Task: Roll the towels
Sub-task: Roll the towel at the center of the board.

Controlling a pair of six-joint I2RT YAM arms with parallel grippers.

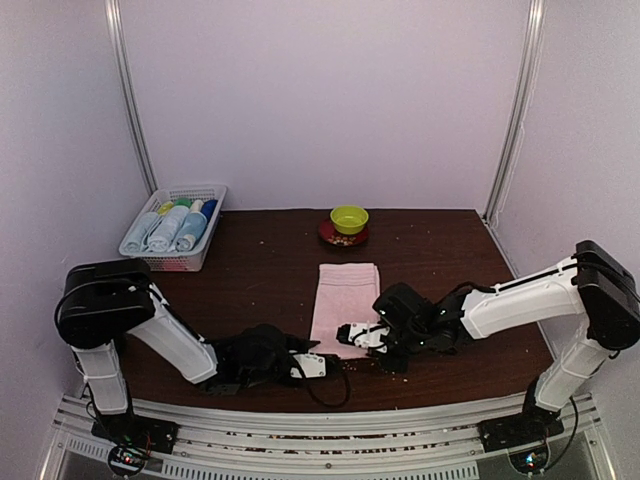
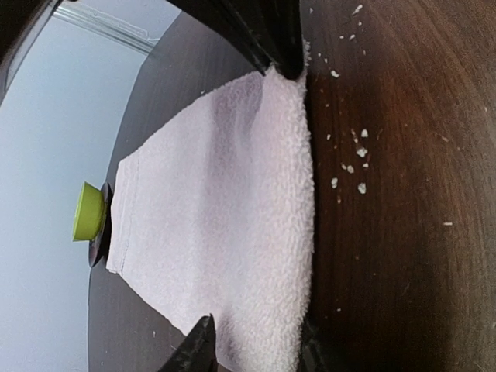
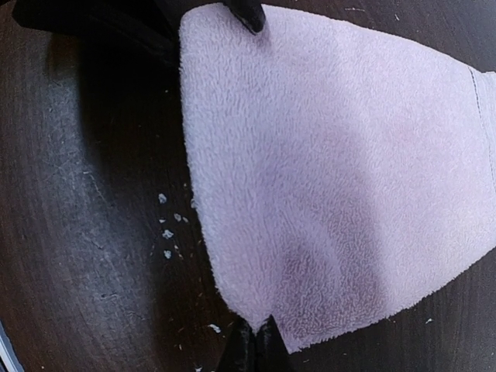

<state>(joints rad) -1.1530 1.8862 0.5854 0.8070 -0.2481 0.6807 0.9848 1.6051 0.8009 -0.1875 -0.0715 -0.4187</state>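
A pale pink towel (image 1: 347, 295) lies flat on the dark table, its long side running away from me. My right gripper (image 1: 345, 336) is at its near right corner. In the right wrist view the right gripper (image 3: 256, 345) is shut, and the corner of the towel (image 3: 325, 155) is pinched between the tips. My left gripper (image 1: 330, 364) is at the near left corner. There the left gripper (image 2: 254, 349) has its jaws apart, astride the near edge of the towel (image 2: 217, 201).
A white mesh basket (image 1: 190, 190) at the back left holds several rolled towels (image 1: 165, 230), some of them light blue. A green bowl (image 1: 349, 218) sits on a dark red dish (image 1: 343, 237) behind the pink towel. White crumbs (image 3: 167, 229) lie by the towel's near edge.
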